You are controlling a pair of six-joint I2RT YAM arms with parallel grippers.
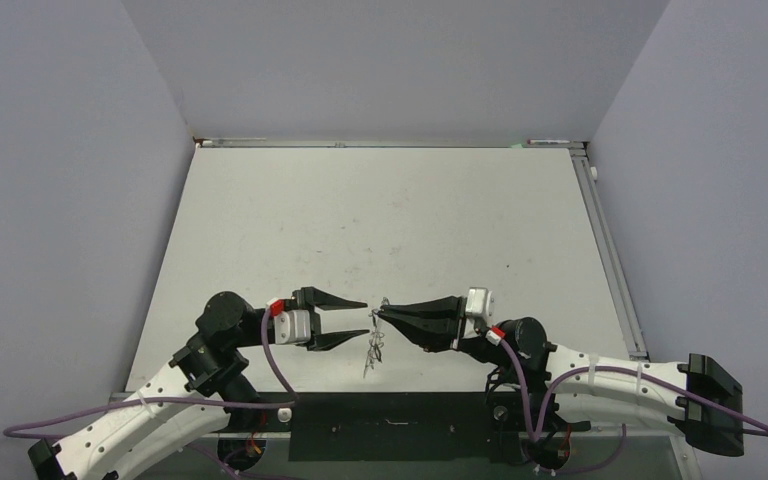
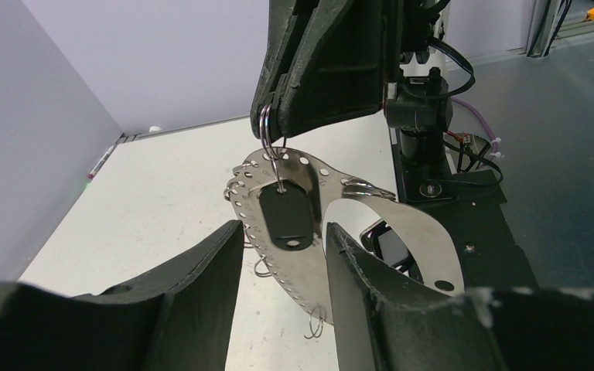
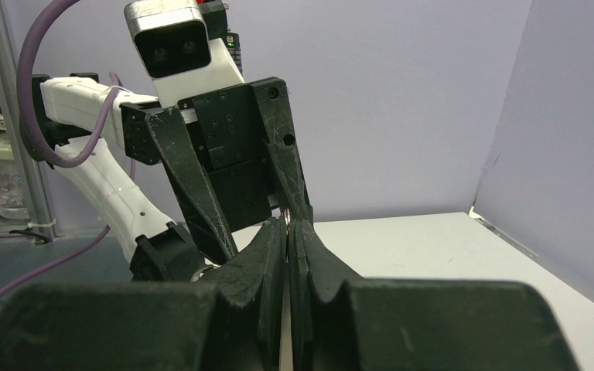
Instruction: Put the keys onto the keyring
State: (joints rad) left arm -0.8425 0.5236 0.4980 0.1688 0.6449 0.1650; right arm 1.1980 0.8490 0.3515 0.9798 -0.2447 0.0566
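Black and white, our left arm (image 1: 140,410) and right arm (image 1: 600,385) reach in from the near edge of the surface (image 1: 360,220) and meet tip to tip just past the middle of that edge. We see the left pincer (image 1: 366,318) with its fingers spread apart, pointing at the right one and gripping nothing. From the left wrist view those spread fingers (image 2: 201,286) frame one key (image 2: 285,218), whose black head hangs in the gap between them; we cannot tell whether either finger touches it. Our right pincer (image 1: 378,316) is pressed together, clamped at the top of the keyring (image 2: 430,239), where a small ring (image 2: 265,130) shows at its fingertips. The key hangs from that small ring by a thin wire, lying against the front of the keyring. The keyring, a flat silvery band pierced with a row of holes, hangs from the grip, lifted off the surface, with wire loops (image 2: 315,325) dangling along its lower rim. Beyond it the pale surface runs to grey walls (image 1: 380,60) at the far edge.
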